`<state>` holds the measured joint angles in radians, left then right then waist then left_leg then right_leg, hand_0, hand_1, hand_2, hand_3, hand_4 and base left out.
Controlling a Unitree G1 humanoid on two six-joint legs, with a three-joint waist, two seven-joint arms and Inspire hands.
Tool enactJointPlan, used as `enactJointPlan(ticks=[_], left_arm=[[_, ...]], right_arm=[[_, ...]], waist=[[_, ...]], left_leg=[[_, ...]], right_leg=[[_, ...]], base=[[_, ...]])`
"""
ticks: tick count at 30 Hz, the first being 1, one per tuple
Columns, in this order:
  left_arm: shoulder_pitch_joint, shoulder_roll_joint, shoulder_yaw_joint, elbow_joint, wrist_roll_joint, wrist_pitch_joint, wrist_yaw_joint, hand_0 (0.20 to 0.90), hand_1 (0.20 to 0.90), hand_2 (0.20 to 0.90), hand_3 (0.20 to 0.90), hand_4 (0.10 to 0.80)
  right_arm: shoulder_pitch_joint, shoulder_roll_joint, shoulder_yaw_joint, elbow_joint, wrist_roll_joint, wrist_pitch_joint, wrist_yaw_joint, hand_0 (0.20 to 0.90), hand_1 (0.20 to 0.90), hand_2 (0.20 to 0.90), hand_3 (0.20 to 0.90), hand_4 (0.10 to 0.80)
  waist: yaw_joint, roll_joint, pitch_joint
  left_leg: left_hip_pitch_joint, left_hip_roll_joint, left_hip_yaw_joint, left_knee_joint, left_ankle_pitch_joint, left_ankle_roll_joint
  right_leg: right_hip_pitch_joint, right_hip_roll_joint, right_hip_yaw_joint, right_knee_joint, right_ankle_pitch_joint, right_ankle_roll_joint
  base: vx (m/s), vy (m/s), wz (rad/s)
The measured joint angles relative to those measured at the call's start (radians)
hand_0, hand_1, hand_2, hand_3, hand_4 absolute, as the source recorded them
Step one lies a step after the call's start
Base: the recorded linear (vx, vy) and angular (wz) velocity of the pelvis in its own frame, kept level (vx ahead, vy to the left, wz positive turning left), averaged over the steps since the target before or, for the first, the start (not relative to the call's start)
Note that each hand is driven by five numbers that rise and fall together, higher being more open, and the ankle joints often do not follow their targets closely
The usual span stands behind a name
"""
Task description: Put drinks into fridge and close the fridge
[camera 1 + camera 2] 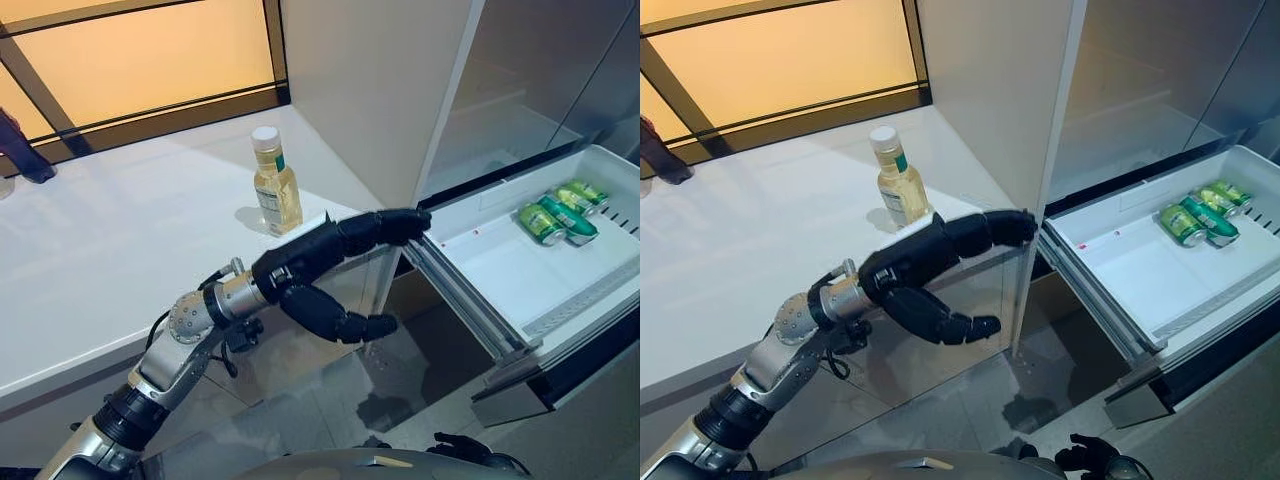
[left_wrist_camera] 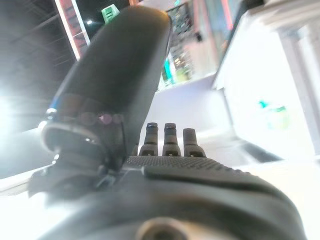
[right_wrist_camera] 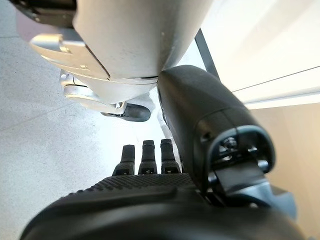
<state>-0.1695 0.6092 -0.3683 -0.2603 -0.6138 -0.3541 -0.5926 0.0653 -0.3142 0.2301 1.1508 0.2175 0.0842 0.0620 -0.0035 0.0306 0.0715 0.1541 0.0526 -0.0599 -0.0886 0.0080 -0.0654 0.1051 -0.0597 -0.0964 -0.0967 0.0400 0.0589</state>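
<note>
Left robot hand (image 1: 320,262): fingers straight and spread from the thumb, holding nothing; fingertips reach to the near corner of the fridge drawer, contact not clear.
Right robot hand (image 3: 145,160): low at the robot's side over the floor; fingers extended and relaxed, empty.
Bottle (image 1: 275,184): upright on the counter (image 1: 120,250), just behind the left robot hand; pale yellow contents, white cap.
Fridge drawer (image 1: 500,270): pulled out, to the right of and beyond the left robot hand's fingertips.
Green cans (image 1: 560,215): lying on their sides together in the drawer's far right part, well apart from the left robot hand.
Fridge (image 1: 520,90): doors shut behind the open drawer.
</note>
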Motion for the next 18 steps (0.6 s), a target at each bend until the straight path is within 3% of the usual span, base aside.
enactJointPlan(ticks=[11, 18], left_arm=[[-0.030, -0.007, 0.195, -0.003, 0.006, -0.085, 0.163, 0.900, 0.900, 0.900, 0.900, 0.800], [-0.038, -0.007, 0.311, -0.004, 0.142, -0.125, 0.446, 0.900, 0.900, 0.900, 0.900, 0.800]], right_arm=[[0.000, 0.014, -0.001, 0.045, 0.021, -0.032, -0.009, 0.900, 0.900, 0.900, 0.900, 0.800], [0.012, 0.029, -0.020, 0.057, 0.036, -0.037, -0.009, 0.900, 0.900, 0.900, 0.900, 0.800]], waist=[[0.003, -0.009, -0.006], [0.003, -0.015, -0.026]], left_leg=[[0.005, 0.000, -0.001, 0.000, 0.002, -0.001], [0.008, 0.000, 0.003, 0.000, 0.001, 0.000]], right_leg=[[0.004, 0.000, 0.001, 0.000, 0.000, 0.000], [0.004, 0.000, 0.008, 0.000, 0.000, 0.000]], base=[[0.017, -0.005, 0.00], [0.023, -0.002, -0.01]])
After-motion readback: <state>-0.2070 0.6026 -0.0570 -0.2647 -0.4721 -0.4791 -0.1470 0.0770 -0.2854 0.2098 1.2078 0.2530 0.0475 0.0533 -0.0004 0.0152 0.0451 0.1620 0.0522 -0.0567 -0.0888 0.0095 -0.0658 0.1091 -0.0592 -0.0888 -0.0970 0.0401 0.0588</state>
